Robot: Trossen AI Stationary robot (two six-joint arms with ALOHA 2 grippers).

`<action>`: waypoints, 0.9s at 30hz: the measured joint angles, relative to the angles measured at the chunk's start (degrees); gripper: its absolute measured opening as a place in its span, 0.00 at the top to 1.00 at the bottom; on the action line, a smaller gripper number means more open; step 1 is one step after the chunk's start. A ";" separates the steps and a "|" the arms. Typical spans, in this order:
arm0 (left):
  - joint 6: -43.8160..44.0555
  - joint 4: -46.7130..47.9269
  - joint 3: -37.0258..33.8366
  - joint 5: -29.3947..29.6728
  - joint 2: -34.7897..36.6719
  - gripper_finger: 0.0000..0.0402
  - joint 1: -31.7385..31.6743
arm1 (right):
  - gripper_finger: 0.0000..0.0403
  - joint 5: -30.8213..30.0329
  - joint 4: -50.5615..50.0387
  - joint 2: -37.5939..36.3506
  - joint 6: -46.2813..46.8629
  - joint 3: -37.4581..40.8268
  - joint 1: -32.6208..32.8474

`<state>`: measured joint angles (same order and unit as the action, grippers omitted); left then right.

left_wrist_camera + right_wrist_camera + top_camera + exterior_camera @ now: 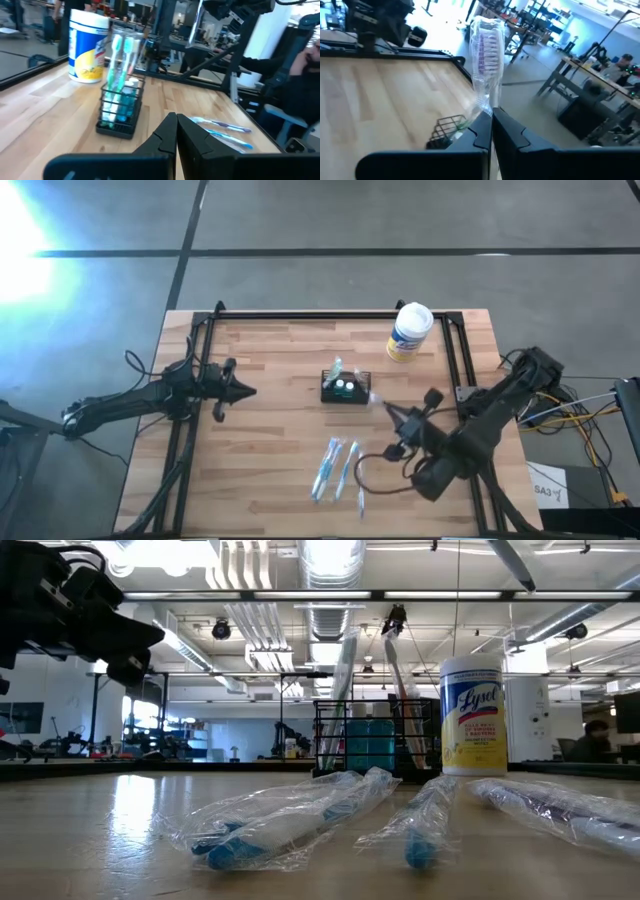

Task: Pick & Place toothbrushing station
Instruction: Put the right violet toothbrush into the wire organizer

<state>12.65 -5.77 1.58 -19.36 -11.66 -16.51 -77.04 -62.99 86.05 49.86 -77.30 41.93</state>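
Observation:
The black wire-mesh caddy [345, 387] stands on its base at the middle of the table, with wrapped toothbrushes upright in it [120, 107]. My right gripper [393, 412] is just to the caddy's right and is shut on a clear-wrapped toothbrush [485, 50] with purple bristles. The caddy's corner shows below it in the right wrist view [447, 131]. My left gripper [245, 390] is shut and empty, left of the caddy and pointing at it [176, 130]. My right gripper pinches the wrapped toothbrush between its two fingers at the wrapper's lower end [486, 107]. The toothbrush sticks out past the fingertips toward the caddy, bristle end [484, 45] farthest out. It is lifted clear of the table.
A white canister with a yellow label [409, 332] stands at the far right, behind the caddy. Several wrapped toothbrushes [335, 468] lie on the wood near the front edge [290, 825]. A black frame rail [330, 315] runs along the table's far edge.

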 joint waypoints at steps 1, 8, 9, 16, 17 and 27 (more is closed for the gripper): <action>0.03 0.00 0.00 0.72 0.01 0.98 0.00 | 0.98 0.30 1.17 -1.33 -1.21 1.02 -0.14; -0.59 -0.19 0.00 6.34 0.00 0.98 0.00 | 0.98 13.97 20.73 -9.71 -29.89 4.38 -1.87; -0.89 -0.19 -0.02 7.06 0.00 0.98 0.00 | 0.98 17.87 24.70 -10.80 -36.18 5.16 -2.47; -3.54 -0.25 0.00 10.23 0.00 0.98 0.00 | 0.98 46.84 54.65 -18.58 -66.65 14.38 -11.02; -3.68 -0.27 0.00 10.33 0.00 0.98 0.00 | 0.98 49.69 57.08 -20.03 -67.86 16.62 -12.83; -4.09 -0.23 0.00 10.30 0.00 0.98 0.00 | 0.98 75.86 84.35 -33.11 -67.87 42.30 -36.42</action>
<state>8.56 -6.00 1.58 -9.06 -11.66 -16.51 -1.17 21.35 52.95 -18.01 -34.99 5.51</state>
